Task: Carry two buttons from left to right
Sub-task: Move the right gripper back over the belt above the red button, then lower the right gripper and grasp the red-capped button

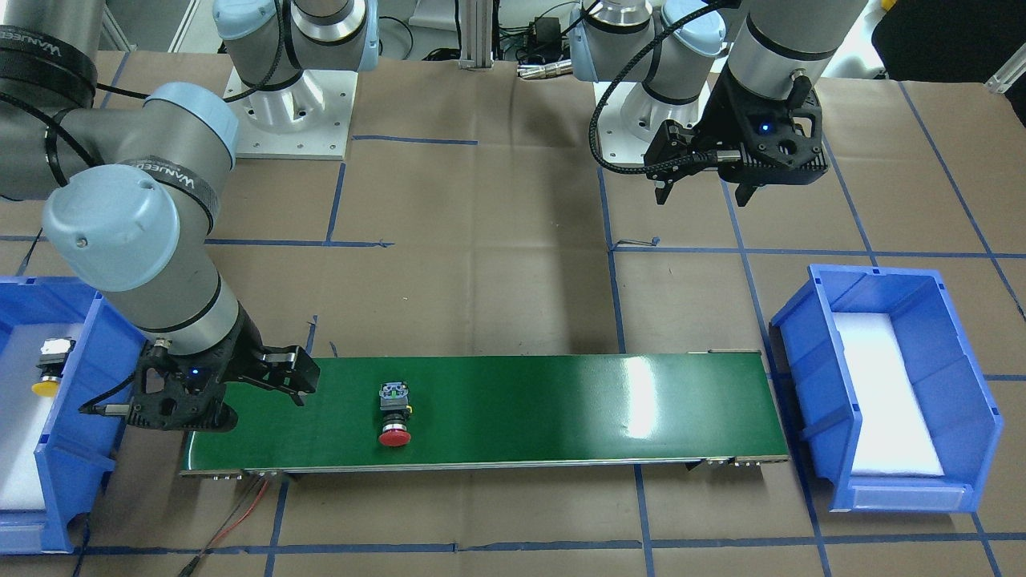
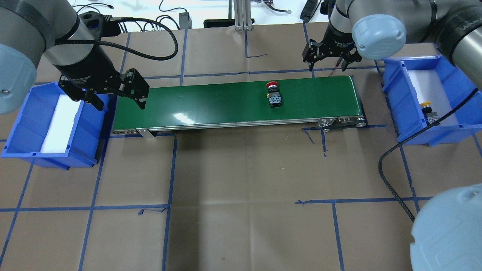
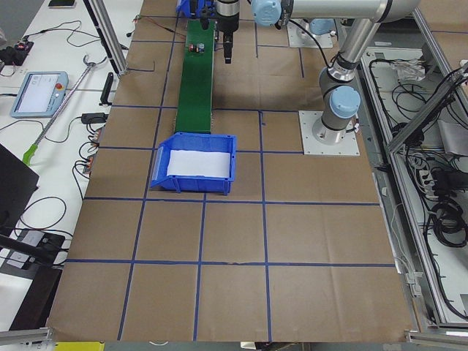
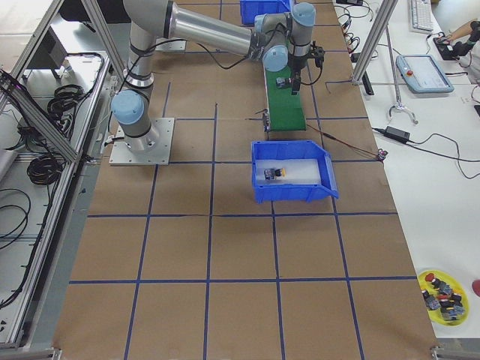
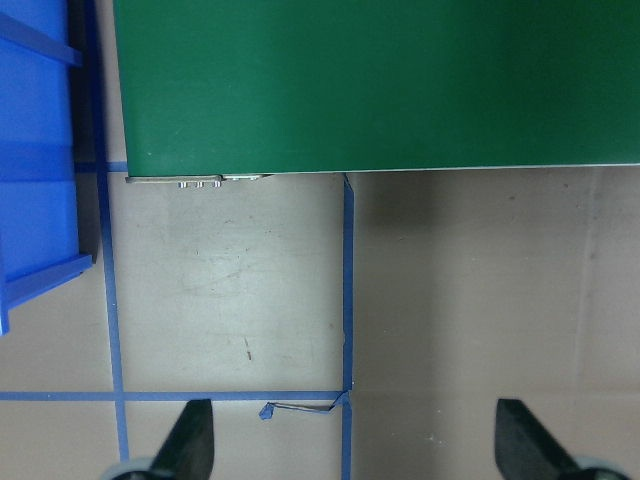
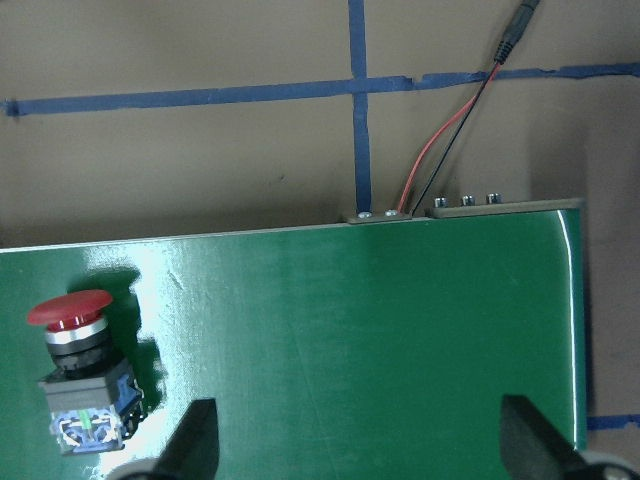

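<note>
The red button (image 2: 272, 94) lies on its side on the green conveyor belt (image 2: 211, 105), right of the middle; it also shows in the right wrist view (image 6: 80, 370) and the front view (image 1: 393, 413). The yellow button (image 2: 427, 109) lies in the right blue bin (image 2: 395, 94), and shows in the front view (image 1: 50, 369). My right gripper (image 2: 327, 66) is open and empty, hovering over the belt's far right end, to the right of the red button. My left gripper (image 2: 119, 102) is open and empty above the table on the near side of the belt's left end; its fingers (image 5: 190, 440) frame bare table.
The left blue bin (image 2: 22, 124) holds only a white foam pad. A red and black cable (image 6: 440, 150) runs from the belt's far right corner. Blue tape lines mark the brown table. A black cable (image 2: 391, 169) hangs from my right arm.
</note>
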You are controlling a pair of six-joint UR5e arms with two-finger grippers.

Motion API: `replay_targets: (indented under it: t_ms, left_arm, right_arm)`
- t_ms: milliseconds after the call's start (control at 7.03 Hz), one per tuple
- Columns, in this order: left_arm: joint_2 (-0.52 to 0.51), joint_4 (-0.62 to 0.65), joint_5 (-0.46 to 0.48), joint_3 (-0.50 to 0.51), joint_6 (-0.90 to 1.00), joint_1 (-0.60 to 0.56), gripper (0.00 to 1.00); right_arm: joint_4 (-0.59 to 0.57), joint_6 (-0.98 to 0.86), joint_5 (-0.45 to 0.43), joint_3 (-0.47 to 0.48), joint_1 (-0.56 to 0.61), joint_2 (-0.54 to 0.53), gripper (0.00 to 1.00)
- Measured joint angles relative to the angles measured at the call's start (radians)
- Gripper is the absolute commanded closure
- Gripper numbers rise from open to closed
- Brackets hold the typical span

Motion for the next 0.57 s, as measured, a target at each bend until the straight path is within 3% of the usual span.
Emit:
replay_targets:
  t_ms: [569]
  left_arm:
    - [-0.001,0.001,0.0,0.001,0.0,0.0,0.0]
  right_arm:
    - [-0.077,0.049,0.0,0.064,0.021,0.005,0.01]
